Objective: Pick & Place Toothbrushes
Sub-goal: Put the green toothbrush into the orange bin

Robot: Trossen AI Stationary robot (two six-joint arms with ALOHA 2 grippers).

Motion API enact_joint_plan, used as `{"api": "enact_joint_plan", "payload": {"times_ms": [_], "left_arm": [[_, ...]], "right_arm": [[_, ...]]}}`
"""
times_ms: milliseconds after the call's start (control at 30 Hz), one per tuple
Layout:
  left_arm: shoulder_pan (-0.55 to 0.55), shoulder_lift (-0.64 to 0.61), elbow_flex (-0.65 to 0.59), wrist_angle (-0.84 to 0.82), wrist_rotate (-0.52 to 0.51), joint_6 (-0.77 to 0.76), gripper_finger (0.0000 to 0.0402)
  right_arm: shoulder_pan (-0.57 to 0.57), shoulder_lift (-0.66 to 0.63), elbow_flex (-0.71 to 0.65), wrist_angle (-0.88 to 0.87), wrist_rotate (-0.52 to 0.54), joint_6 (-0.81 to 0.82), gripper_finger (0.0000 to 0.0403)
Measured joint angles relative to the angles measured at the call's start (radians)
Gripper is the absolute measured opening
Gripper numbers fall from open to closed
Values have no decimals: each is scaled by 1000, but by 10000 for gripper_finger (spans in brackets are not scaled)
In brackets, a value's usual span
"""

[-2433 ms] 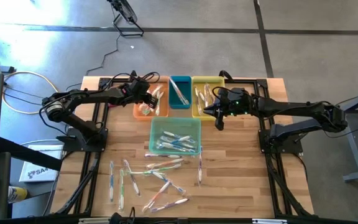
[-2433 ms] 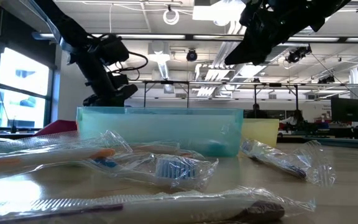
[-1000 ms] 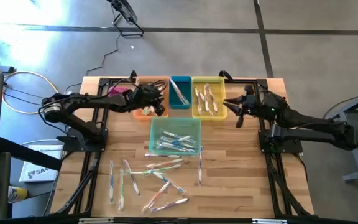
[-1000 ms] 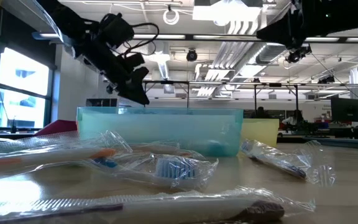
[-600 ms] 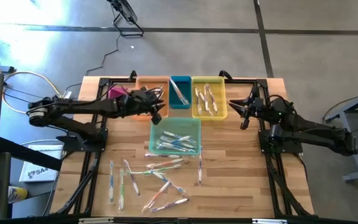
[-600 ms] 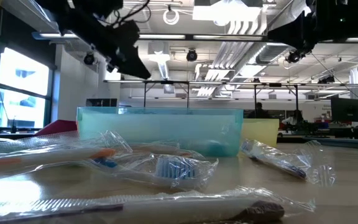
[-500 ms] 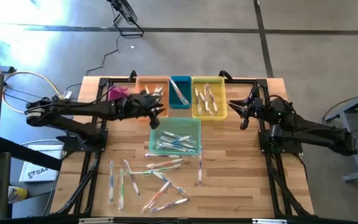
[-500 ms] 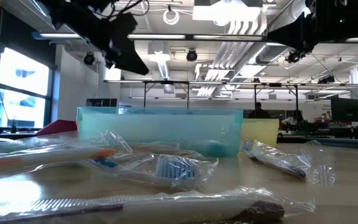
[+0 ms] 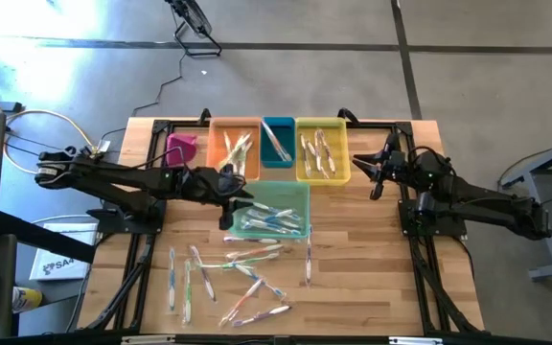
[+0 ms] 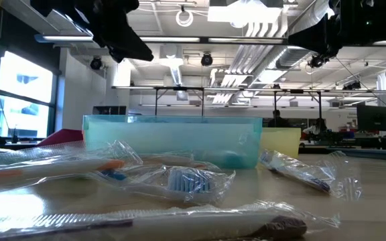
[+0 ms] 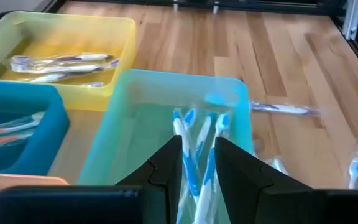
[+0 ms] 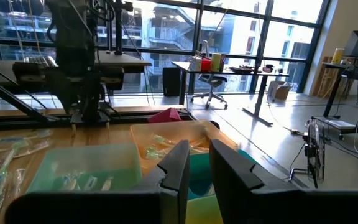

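Observation:
Several toothbrushes [image 9: 238,273] in clear wrappers lie loose on the near half of the wooden table; the low view shows them close up [image 10: 173,181]. More toothbrushes lie in the light-green bin [image 9: 271,211], the orange bin [image 9: 235,153], the blue bin [image 9: 277,142] and the yellow bin [image 9: 320,150]. My left gripper [image 9: 228,203] hangs above the light-green bin's left edge, open and holding nothing [image 11: 197,162]. My right gripper [image 9: 372,175] waits, raised, to the right of the yellow bin, its fingers slightly apart [image 12: 199,165] with nothing between them.
A pink bin [image 9: 180,147] stands at the far left of the row of bins. Black frame rails [image 9: 147,240] run along the table's left and right sides. Bare wood lies between the light-green bin and the right rail.
My left gripper has swung from over the orange bin toward the table's near edge and risen. It now hangs at the light-green bin's left edge, and its fingers still hold nothing. My right gripper drew back a little toward the right edge, then kept still.

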Motion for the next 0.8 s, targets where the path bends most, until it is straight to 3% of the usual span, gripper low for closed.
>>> {"api": "enact_joint_plan", "payload": {"times_ms": [500, 800], "left_arm": [[-22, 5, 0, -3, 0, -29, 90], [-23, 0, 0, -12, 241, -211, 90]], "right_arm": [[0, 0, 0, 12, -3, 26, 55], [0, 0, 0, 11, -3, 26, 55]]}}
